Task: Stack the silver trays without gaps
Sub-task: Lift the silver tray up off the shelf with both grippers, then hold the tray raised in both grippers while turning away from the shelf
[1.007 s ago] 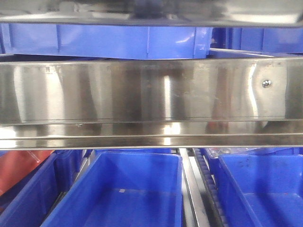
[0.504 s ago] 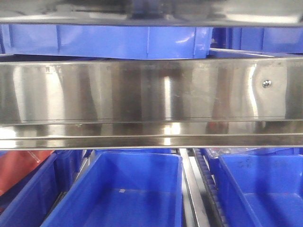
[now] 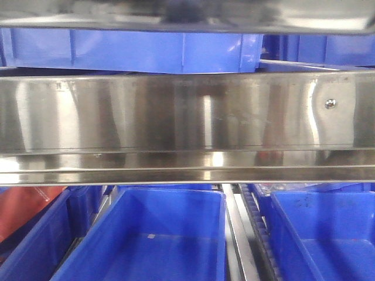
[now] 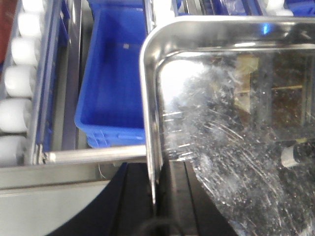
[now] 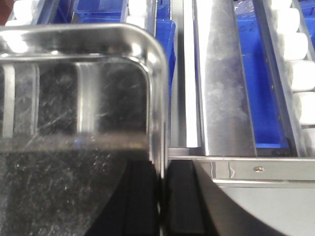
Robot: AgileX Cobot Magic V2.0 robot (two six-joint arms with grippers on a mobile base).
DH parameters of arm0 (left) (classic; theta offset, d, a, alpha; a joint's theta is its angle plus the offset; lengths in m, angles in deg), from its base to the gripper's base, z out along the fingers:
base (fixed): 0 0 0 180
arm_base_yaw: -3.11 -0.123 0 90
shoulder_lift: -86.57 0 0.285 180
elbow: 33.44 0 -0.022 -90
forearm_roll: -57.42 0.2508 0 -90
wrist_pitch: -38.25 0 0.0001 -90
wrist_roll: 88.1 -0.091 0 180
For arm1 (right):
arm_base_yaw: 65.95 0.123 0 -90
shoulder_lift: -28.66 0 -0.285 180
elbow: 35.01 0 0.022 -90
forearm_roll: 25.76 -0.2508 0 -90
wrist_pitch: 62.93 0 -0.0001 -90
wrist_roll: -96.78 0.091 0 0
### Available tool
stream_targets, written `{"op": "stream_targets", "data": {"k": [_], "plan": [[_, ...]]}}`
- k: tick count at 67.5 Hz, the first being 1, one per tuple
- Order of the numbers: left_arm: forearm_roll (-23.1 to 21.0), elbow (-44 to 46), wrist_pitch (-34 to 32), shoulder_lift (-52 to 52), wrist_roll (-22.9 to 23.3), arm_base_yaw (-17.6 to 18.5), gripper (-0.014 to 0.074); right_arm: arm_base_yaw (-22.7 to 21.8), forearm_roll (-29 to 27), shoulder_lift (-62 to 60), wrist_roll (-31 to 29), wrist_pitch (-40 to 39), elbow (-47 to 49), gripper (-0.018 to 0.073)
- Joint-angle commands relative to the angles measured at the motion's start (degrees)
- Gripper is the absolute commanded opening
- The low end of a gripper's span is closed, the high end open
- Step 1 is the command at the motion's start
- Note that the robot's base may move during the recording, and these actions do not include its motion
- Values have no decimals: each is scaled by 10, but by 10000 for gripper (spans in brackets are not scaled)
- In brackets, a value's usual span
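1. Nearest me, the left hand (image 4: 156, 184) is pinched on the thin left rim of the silver tray (image 4: 236, 123). The rim's edge runs straight down between its black fingers (image 4: 179, 196).
2. The right hand (image 5: 161, 189) is pinched the same way on the tray's opposite rim, so the tray hangs between both hands.
3. I judge the tray stiff and fairly light, but slippery. It is polished steel, and the narrow flared lip gives the pads little to bite on. Opposite rims held level look like the sound hold, since a tilt could let it slide. Nesting without a gap will need the corners square.
4. The tray is empty, its floor scratched and mirror-bright.
5. Beyond the tray's far left corner sits a blue bin (image 4: 113, 83), empty. Beyond its far right corner is a second blue bin (image 5: 256, 78), with nothing in the part I can see.
6. I see no other tray beside this tray, so I cannot tell where the stack is.
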Motion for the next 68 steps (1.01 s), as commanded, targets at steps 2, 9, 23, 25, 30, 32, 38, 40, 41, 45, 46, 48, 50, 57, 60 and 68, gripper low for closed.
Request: {"op": "stream_targets", "data": {"k": [2, 9, 23, 25, 30, 32, 38, 40, 41, 45, 46, 48, 50, 57, 60, 68], "plan": [[21, 0, -22, -3, -10, 7, -9, 5, 16, -7, 1, -42, 4, -4], [55, 0, -22, -3, -10, 7, -9, 5, 16, -7, 1, -42, 4, -4], [134, 0, -22, -3, -10, 7, -9, 5, 16, -7, 1, -42, 4, -4], [144, 0, -22, -3, -10, 7, -9, 5, 16, -7, 1, -42, 4, -4], [169, 0, -22, -3, -10, 7, -9, 5, 16, -7, 1, -42, 4, -4], [180, 0, -22, -3, -10, 7, -9, 5, 16, -7, 1, -42, 4, -4], [202, 0, -22, -3, -10, 7, -9, 5, 16, -7, 1, -42, 4, -4], [209, 0, -22, -3, -10, 7, -9, 5, 16, -7, 1, -42, 4, -4], [212, 0, -22, -3, -10, 7, -9, 5, 16, -7, 1, -42, 4, -4], [223, 0, -22, -3, -10, 7, -9, 5, 16, -7, 1, -42, 4, -4], [224, 0, -22, -3, -10, 7, -9, 5, 16, -7, 1, -42, 4, -4], [224, 0, -22, -3, -10, 7, -9, 5, 16, -7, 1, -42, 4, -4], [224, 0, -22, -3, -10, 7, -9, 5, 16, -7, 1, -42, 4, -4], [224, 0, -22, -3, -10, 7, -9, 5, 16, -7, 1, -42, 4, -4], [224, 0, -22, -3, -10, 7, -9, 5, 16, -7, 1, -42, 4, -4], [224, 0, -22, -3, -10, 7, -9, 5, 16, -7, 1, -42, 4, -4]]}}
